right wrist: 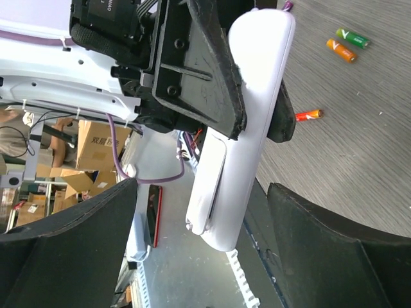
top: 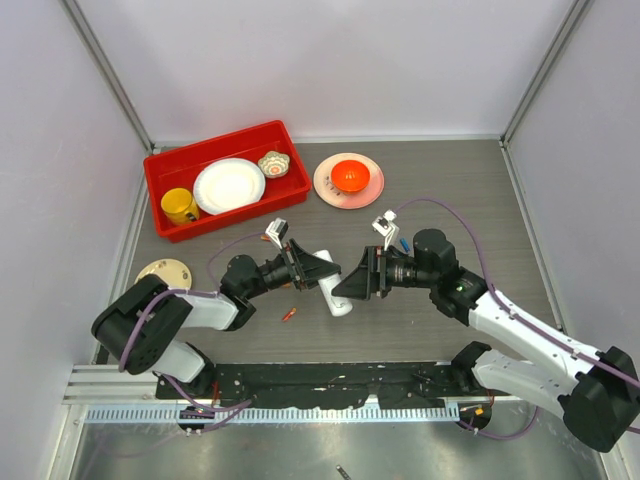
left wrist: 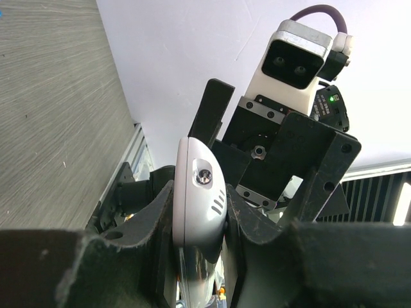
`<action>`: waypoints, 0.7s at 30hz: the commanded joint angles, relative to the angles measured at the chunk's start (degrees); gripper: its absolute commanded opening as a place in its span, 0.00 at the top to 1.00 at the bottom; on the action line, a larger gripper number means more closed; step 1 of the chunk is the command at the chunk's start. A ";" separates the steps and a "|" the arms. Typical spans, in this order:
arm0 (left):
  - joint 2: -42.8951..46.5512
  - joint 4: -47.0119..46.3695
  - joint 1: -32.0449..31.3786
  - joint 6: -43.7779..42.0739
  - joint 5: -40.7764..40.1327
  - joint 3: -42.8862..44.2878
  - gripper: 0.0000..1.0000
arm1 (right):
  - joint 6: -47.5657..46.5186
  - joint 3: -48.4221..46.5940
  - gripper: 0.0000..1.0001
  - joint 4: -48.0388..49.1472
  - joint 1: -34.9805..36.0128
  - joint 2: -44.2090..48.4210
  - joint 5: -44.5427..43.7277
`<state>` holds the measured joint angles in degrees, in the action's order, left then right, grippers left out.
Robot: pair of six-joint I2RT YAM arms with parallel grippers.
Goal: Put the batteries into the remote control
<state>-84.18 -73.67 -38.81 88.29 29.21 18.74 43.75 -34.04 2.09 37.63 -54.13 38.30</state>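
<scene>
Left gripper (top: 322, 270) is clamped on the remote control (top: 336, 298), which is held between the two arms with one rounded end turned toward the right gripper (top: 346, 285). The right gripper is spread wide, and its fingers (right wrist: 334, 244) are seen on both sides of the remote control, apart from it. The dark recess in the middle of the remote control, by the left gripper's fingers (right wrist: 212, 77), cannot be made out.

Three batteries are seen on the table (top: 450, 200) beyond the remote control. A green battery (right wrist: 352, 38) and an orange battery (right wrist: 341, 50) are laid just beside each other, and an orange-red battery (right wrist: 307, 115) is nearer the remote control. A purple tip (right wrist: 287, 5) is cut off by the frame edge. Whether any battery is inside the remote control cannot be told.
</scene>
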 commanded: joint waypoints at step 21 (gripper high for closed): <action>4.90 -14.92 0.31 -0.05 0.93 1.38 1.00 | 7.14 4.42 0.34 16.01 -0.98 -4.49 5.20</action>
<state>-80.90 -73.71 -38.81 88.29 29.63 18.74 49.87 -29.78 13.58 36.95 -58.00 42.54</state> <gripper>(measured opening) 0.304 0.685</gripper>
